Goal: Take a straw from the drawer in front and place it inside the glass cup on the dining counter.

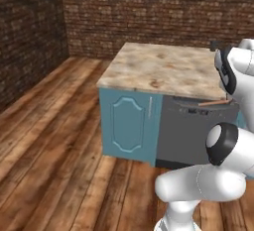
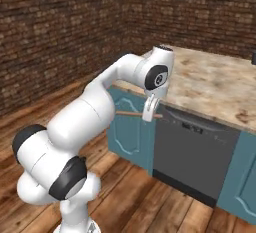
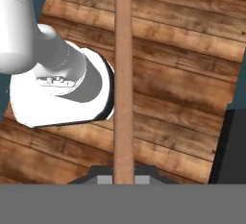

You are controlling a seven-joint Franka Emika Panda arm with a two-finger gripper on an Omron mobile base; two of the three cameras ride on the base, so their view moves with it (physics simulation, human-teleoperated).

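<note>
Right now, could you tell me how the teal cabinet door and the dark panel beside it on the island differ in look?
The teal cabinet door is blue-green with a raised arched frame; the dark panel is flat charcoal grey with a control strip along its top. The door is narrower, the panel wider. Both stand upright under the dining counter.

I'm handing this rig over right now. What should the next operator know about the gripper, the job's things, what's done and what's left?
Gripper: shut on the straw, held roughly level in front of the dining counter, above the wooden floor.
Glass cup: possibly the small dark shape at the counter's far edge; too small to confirm.
Done: straw picked up.
Left: carry it to the cup, place it inside.
</note>
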